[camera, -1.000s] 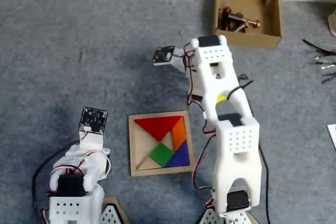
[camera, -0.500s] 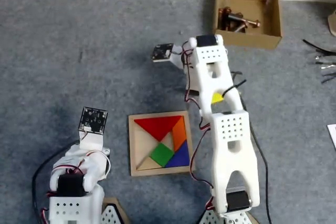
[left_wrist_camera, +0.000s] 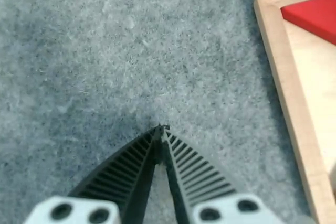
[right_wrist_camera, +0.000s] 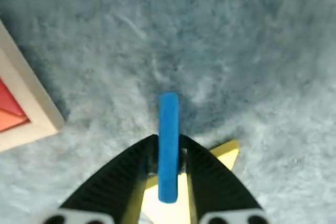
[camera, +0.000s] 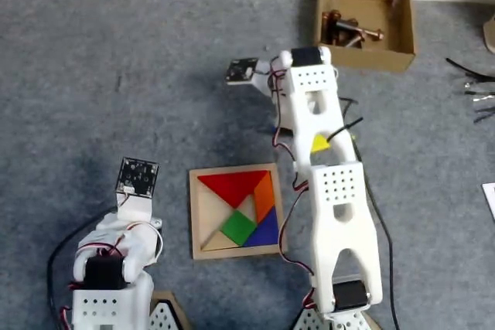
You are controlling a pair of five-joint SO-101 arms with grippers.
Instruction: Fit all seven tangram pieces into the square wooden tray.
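Your right gripper is closing on a blue piece, which is on edge, so the right wrist view shows you a narrow blue bar between the two dark fingers. Under the fingers a yellow piece lies flat on the grey carpet; you cannot tell whether the blue piece touches it. In the high view, your right arm stretches up the table to the right of the wooden tray. The yellow piece shows through a gap in that arm, off the tray's upper right corner and apart from it. Inside the tray you have a red triangle along the top edge, an orange piece down the right side, a green square in the lower middle and a blue triangle in the lower right corner. Bare wood shows along the tray's left side and in its lower left corner. Your left gripper has its fingers pressed together with nothing between them. It hangs over the carpet near the tray's rim without touching it, and a corner of the red triangle shows inside that rim. Your left arm sits at the lower left of the table. A cardboard box holding copper-coloured metal parts stands at the far edge, well apart from the tray.
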